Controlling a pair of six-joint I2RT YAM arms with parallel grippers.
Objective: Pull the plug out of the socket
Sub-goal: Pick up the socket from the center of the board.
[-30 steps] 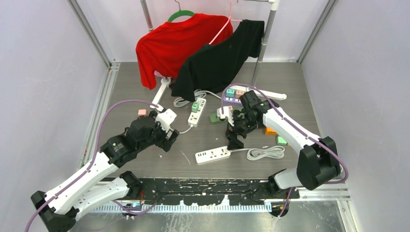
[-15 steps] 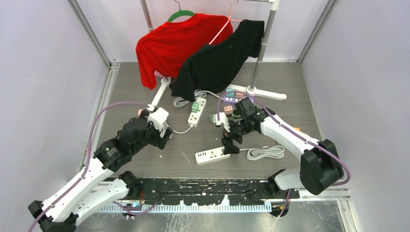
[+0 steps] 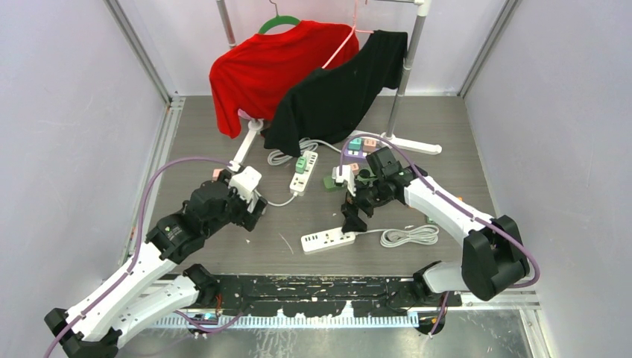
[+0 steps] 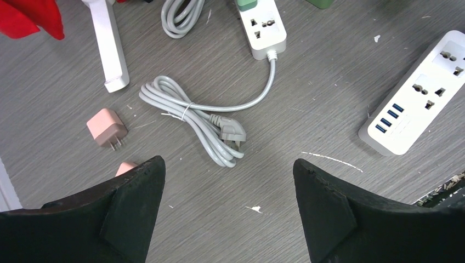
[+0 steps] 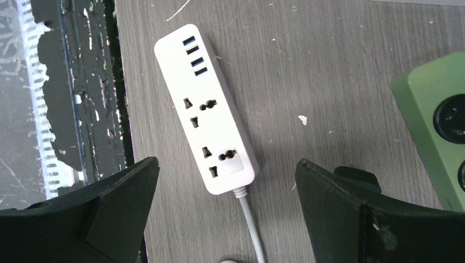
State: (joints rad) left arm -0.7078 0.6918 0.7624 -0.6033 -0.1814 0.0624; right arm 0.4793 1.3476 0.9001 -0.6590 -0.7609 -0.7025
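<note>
A white power strip (image 3: 302, 176) lies at mid-table with a green plug (image 3: 300, 163) seated in its far end. In the left wrist view the strip (image 4: 264, 26) and the plug's edge (image 4: 251, 4) are at the top. My left gripper (image 3: 252, 212) is open and empty, above bare table to the left of this strip; it shows as (image 4: 227, 170). A second white strip with USB ports (image 3: 328, 239) has nothing plugged in. My right gripper (image 3: 352, 218) is open and empty just above its cord end, which shows between the jaws (image 5: 227, 170) as the strip (image 5: 208, 118).
A coiled grey cable (image 4: 194, 123) and pink adapters (image 4: 107, 129) lie near the left gripper. Another coil (image 3: 408, 236) is by the near strip. A green block (image 5: 436, 115), coloured adapters (image 3: 359, 145), the rack base (image 3: 406, 142) and hanging red (image 3: 276, 63) and black shirts (image 3: 335, 89) stand behind.
My right gripper has stayed roughly in place, over the USB strip's cord end. My left gripper drew back slightly left, then held still. Both stayed open.
</note>
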